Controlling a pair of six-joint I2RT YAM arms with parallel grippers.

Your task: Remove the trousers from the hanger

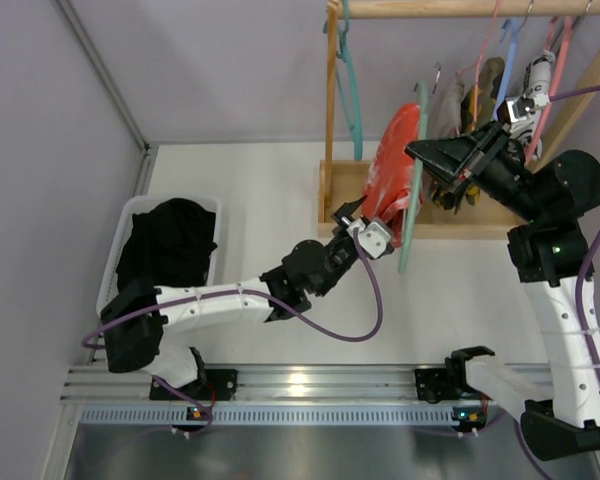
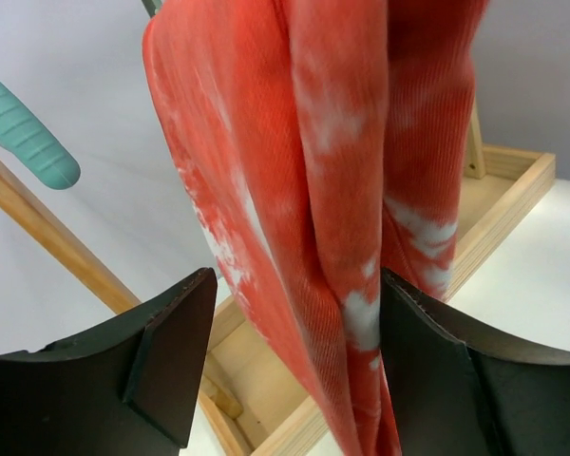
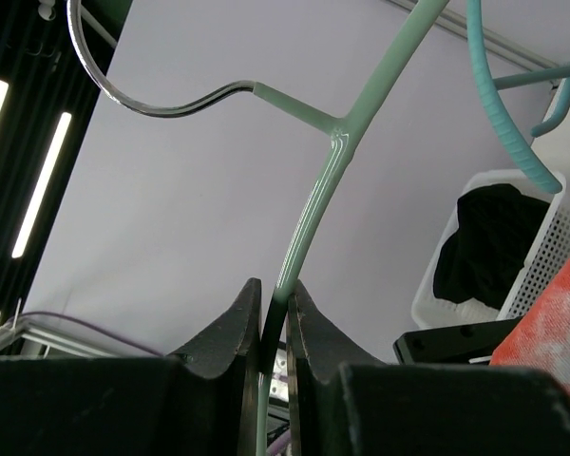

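Observation:
Red trousers with white blotches point(image 1: 392, 165) hang from a pale green hanger point(image 1: 413, 200), held off the rail in front of the wooden rack. My right gripper point(image 1: 432, 160) is shut on the hanger; in the right wrist view its fingers clamp the green arm point(image 3: 309, 223) below the metal hook. My left gripper point(image 1: 358, 218) is open at the trousers' lower end. In the left wrist view the red cloth point(image 2: 332, 190) hangs between the two spread fingers point(image 2: 176, 351), close to the right one.
A wooden rack point(image 1: 332, 120) with a tray base point(image 1: 345, 185) stands at the back. More hangers and garments point(image 1: 480, 95) hang on its rail, with a teal hanger point(image 1: 352, 90) at the left. A white basket point(image 1: 140, 215) with black clothes stands at the left.

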